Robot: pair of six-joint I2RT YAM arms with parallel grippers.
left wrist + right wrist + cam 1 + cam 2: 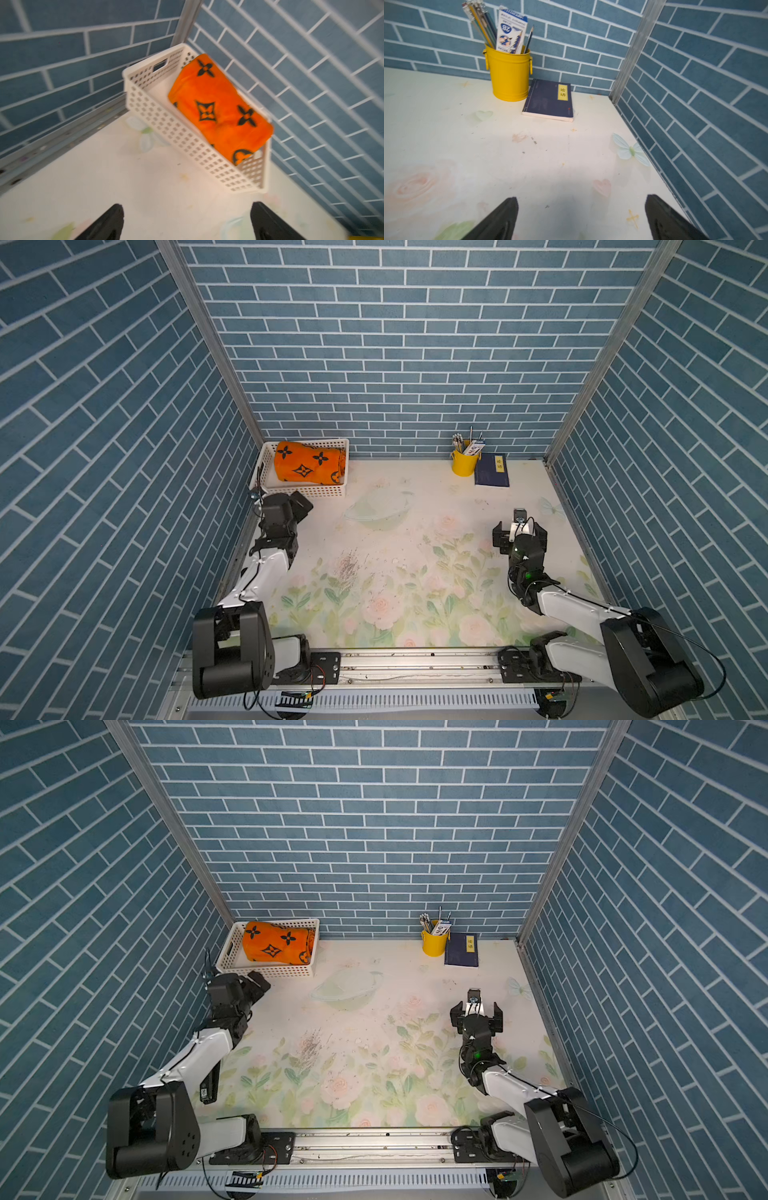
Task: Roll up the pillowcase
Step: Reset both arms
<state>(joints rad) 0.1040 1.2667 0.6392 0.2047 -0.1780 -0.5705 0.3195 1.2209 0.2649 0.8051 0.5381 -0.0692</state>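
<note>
Nearest us, the metal rail [415, 662] carrying both arm bases closes off the front edge of the floral table [395, 539]. Beyond it the middle of the table lies open from side to side, marked only by printed roses and scuffs. The left arm runs close along the left wall [124, 489]. The left gripper [187, 207] hangs just in front of the white basket [307, 490], its jaws spread wide with nothing between them. The right gripper [579, 199] hovers over bare table near the right wall [665, 489] but apart from it. Its jaws are also wide apart and hold nothing.

Farther back, the basket sits in the far left corner, its long side along the back wall [395, 364]. The pillowcase [309, 462] lies inside it as a thick orange bundle that rises above the rim and leaves a bare strip at the basket's left end. Toward the far right, a yellow bucket [463, 464] of pencils [459, 443] stands by the back wall. A dark blue book [492, 470] lies flat just beside it, though we cannot tell whether they touch. Both are well ahead of the right gripper, with free table between.
</note>
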